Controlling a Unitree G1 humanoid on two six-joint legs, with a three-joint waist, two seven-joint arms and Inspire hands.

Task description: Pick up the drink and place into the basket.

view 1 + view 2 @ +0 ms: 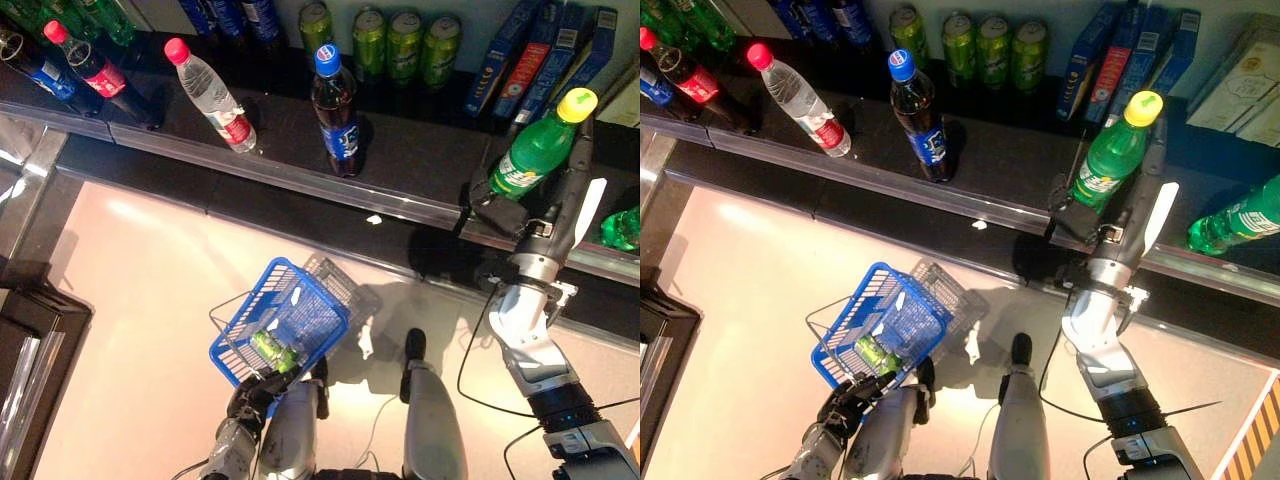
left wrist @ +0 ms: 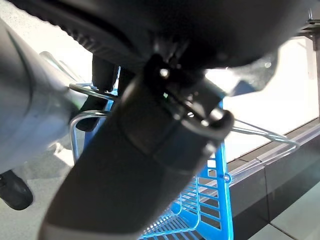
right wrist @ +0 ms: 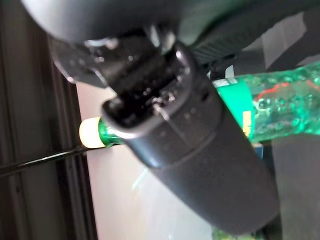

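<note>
1. The green bottle (image 1: 535, 150), yellow-capped, stands at two o'clock on the shelf (image 1: 400, 160).
2. The right hand (image 1: 500, 210), arm outstretched, has its fingers spread open round the bottle's base.
3. The left hand (image 1: 845, 405), at seven o'clock, has its fingers curled round the handle of the blue basket (image 1: 300, 310), which holds a green can (image 1: 272, 349).

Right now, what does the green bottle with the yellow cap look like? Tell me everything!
The green bottle is see-through green plastic with a yellow cap and a green label with some yellow on it. It leans over at the front edge of the dark shelf, cap pointing up and to the right. The right hand has its dark fingers spread open around its lower part. The cap is still on.
</note>
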